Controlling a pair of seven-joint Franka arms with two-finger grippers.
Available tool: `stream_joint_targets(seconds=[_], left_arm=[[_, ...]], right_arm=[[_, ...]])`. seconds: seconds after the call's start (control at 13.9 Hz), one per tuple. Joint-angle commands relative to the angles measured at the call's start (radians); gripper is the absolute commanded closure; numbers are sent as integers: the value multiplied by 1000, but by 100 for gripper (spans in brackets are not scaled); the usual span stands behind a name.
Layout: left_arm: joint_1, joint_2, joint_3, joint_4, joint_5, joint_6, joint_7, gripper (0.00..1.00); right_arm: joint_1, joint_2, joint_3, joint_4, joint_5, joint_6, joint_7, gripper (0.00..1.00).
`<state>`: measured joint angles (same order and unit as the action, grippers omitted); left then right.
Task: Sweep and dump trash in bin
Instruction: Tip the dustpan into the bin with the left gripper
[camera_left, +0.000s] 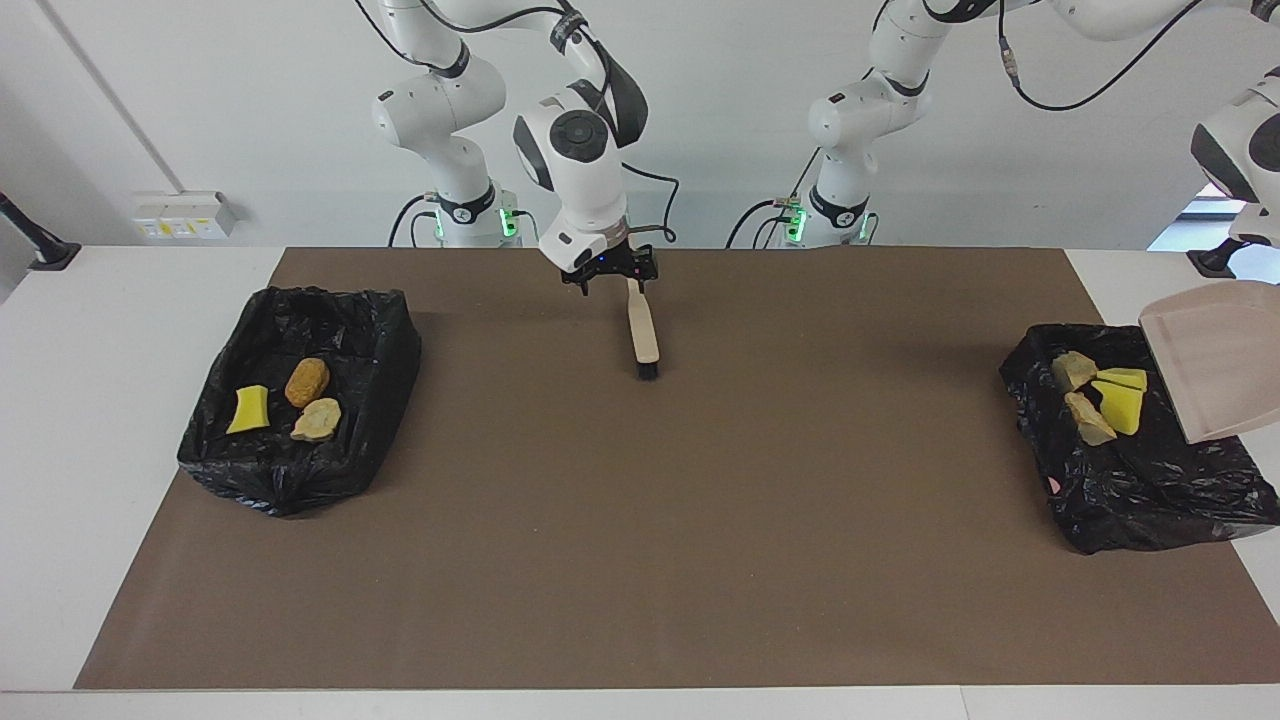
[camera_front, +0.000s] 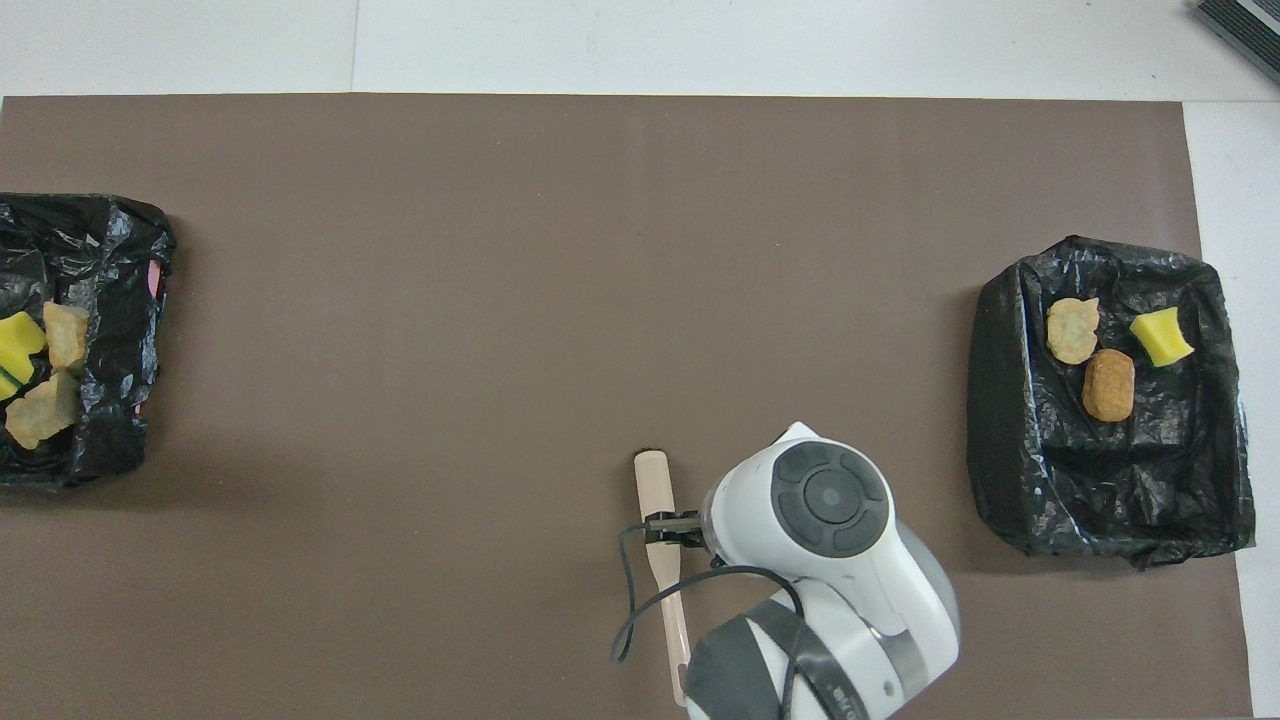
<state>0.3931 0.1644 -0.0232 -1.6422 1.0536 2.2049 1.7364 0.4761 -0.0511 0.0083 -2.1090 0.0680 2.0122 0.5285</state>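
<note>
Trash (camera_left: 1100, 395) is lying in the bin (camera_left: 1150, 500) at the left arm's end, so the dump looks done. Dustpan (camera_left: 1215, 365) is tilting over it, left gripper unseen. Right gripper (camera_left: 610, 275) is hovering beside the brush (camera_left: 643, 335) on the surface, fingers released.

You will find one bin (camera_left: 300, 400) at mid-left of the facing view, holding three trash pieces (camera_left: 295, 400); the brush (camera_left: 642, 335) lies upper centre — the second bin (camera_left: 1130, 460) at mid-right holds four pieces (camera_left: 1098, 395).
</note>
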Motion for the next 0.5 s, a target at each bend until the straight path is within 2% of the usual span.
stream_joint_targets(seconds=[0.0, 0.22, 0.36, 0.43], left_arm=[[-51, -45, 9, 7, 22, -33, -17, 100], [-82, -60, -4, 50, -22, -152, -11, 100], [-83, -72, -21, 53, -166, -218, -11, 100], [-85, -72, -35, 53, -200, -261, -9, 100]], right_arm=[[-69, 7, 7, 85, -54, -76, -54, 0], [-178, -3, 5, 173, -54, -185, -192, 0], [-252, -12, 4, 228, -54, -243, -261, 0], [-286, -15, 2, 259, -56, -269, -295, 0]])
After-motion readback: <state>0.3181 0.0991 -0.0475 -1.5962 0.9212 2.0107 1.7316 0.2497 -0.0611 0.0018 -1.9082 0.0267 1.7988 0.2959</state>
